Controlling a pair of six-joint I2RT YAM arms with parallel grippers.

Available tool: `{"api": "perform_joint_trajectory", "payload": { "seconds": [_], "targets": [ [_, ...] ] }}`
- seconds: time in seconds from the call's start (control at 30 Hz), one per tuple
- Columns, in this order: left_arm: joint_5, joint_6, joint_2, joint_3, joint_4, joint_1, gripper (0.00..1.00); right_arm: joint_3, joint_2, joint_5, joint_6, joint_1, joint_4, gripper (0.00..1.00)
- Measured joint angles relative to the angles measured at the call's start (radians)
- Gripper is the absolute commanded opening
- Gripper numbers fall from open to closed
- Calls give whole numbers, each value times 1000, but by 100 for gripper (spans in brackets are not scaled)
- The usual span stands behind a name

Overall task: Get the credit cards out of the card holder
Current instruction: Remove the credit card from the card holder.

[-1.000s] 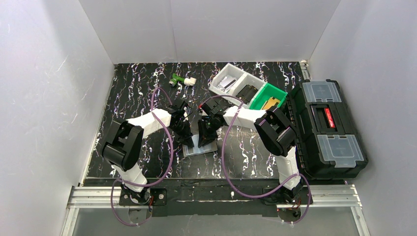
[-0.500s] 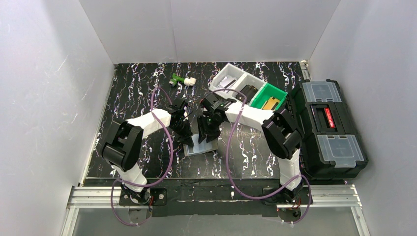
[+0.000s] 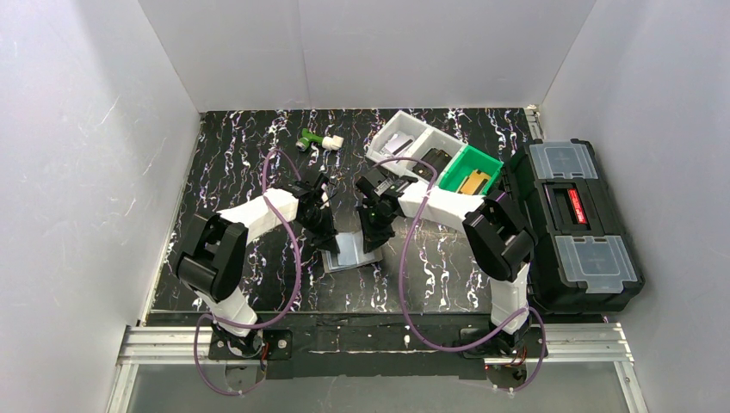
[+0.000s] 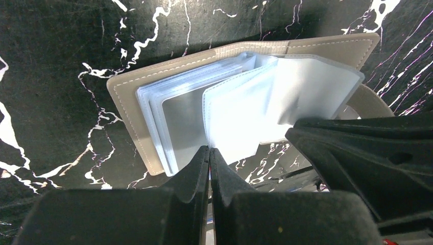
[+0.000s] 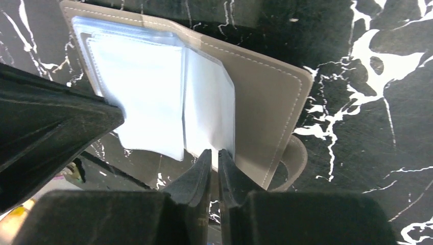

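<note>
At the centre of a black, white-veined marble-patterned surface [image 3: 232,155], a small grey folding card holder [image 3: 353,253] lies spread open and flat between two robot arms, its clear, shiny plastic sleeves fanned upward. The left tool [image 3: 330,245] meets it from the left and the right tool [image 3: 374,241] from the right. In the left wrist view, the left tool [image 4: 210,153] is pressed together, its tips at the near edge of the card holder's [image 4: 240,102] sleeves. In the right wrist view, the right tool [image 5: 215,155] is likewise pressed together at the edge of a sleeve beside the stitched grey cover [image 5: 260,102]. Whether either tool has a sleeve caught between its fingers cannot be told. Well apart, toward the far right, stand a white plastic bin [image 3: 385,129], a green plastic bin [image 3: 492,163] and a black toolbox [image 3: 572,224].
</note>
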Motion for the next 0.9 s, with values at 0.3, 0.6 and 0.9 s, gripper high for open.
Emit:
{"api": "perform_joint_trajectory", "payload": {
  "seconds": [0.3,0.6,0.9],
  "targets": [
    [0,2,-7,21,-8,-14,0,-29,11,39,4,0,5,8],
    [21,1,-7,94,-5,-71,5,-40,27,2,8,-2,28,8],
    [53,-19,68,137,37,-81,15,-40,27,-2,11,-2,34,7]
  ]
}}
